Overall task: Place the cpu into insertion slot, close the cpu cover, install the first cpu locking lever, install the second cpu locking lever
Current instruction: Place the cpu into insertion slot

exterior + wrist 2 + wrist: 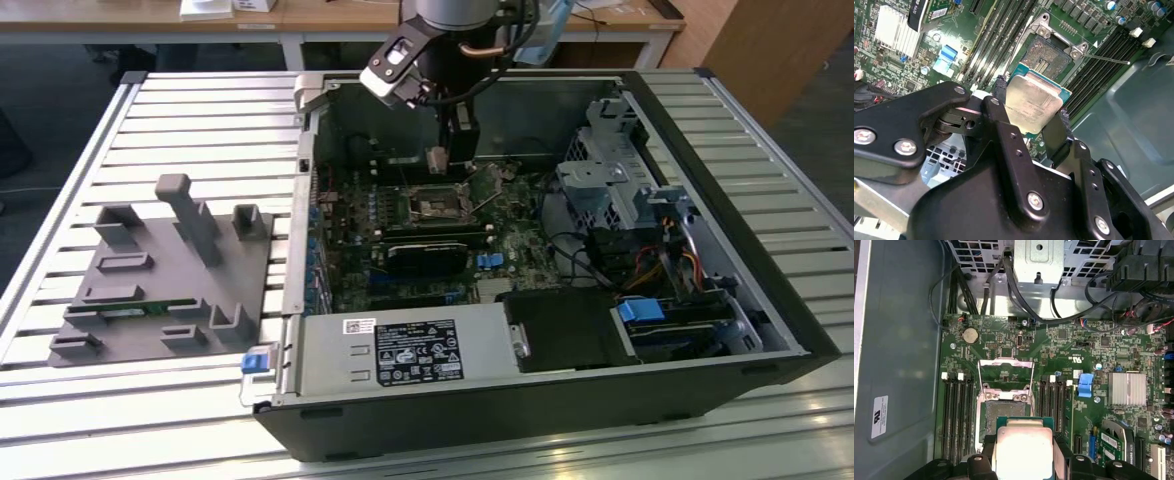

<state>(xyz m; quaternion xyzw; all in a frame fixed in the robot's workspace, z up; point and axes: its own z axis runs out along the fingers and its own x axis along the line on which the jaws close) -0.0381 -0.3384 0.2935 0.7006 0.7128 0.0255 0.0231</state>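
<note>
While the cpu cover (1005,361) is standing flipped open at one edge of the bare socket (996,412) on the motherboard (1094,355), the gripper (451,150) is hanging inside the open computer case (534,415), in the upper middle of the exterior view. Its fingers (1058,135) are clamping the cpu (1034,102) by two opposite edges. In both wrist views the square chip is lying flat with its metal top facing up and its edges running roughly parallel to the socket's, overlapping part of the socket without being seated in it.
</note>
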